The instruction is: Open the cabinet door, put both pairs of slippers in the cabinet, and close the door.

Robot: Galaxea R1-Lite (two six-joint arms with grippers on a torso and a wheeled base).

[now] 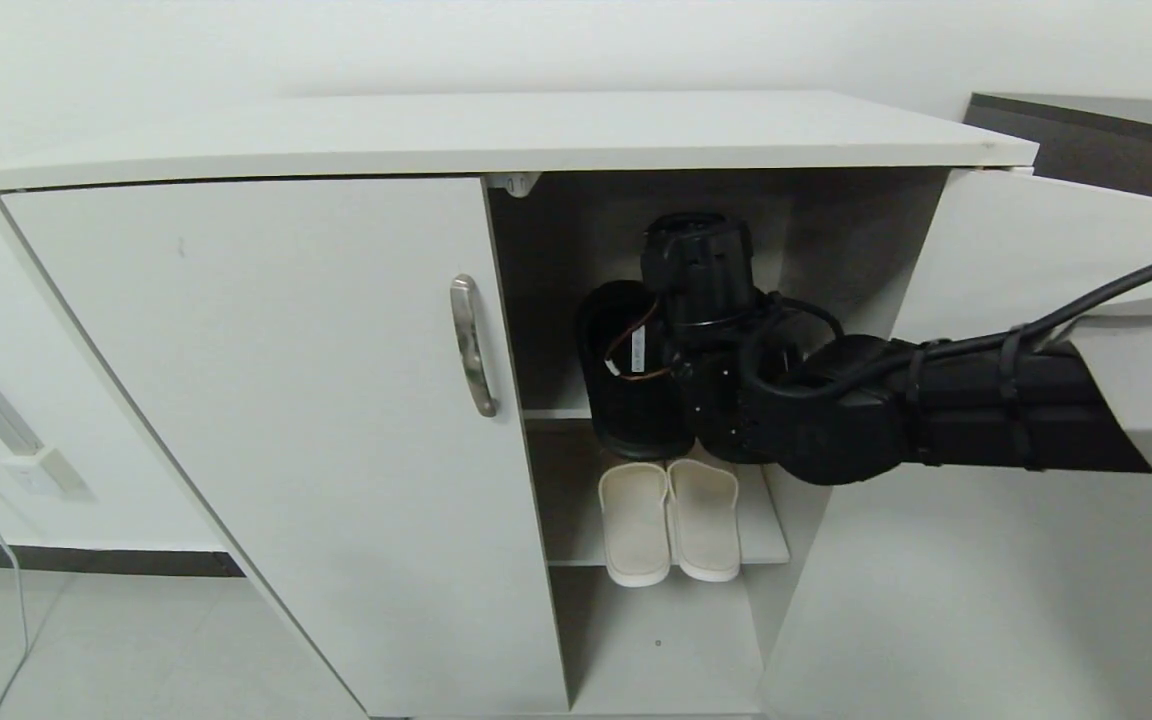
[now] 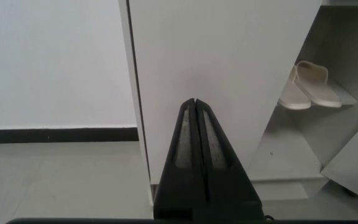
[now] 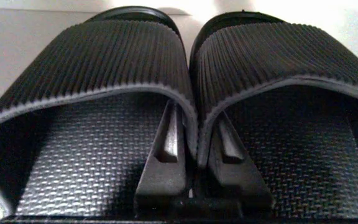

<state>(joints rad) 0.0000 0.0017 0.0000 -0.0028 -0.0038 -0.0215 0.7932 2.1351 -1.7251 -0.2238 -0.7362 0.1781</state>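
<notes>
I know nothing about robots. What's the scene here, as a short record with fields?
Cabinet: white; left door shut, right door swung open
White slippers: side by side on the lower shelf
Black slippers: held together at the upper shelf, above the white pair
Right gripper: inside the cabinet, one finger in each black slipper, pinching their inner walls together
Left gripper: shut, empty, outside facing the left door
Left to do: release black pair, close right door
</notes>
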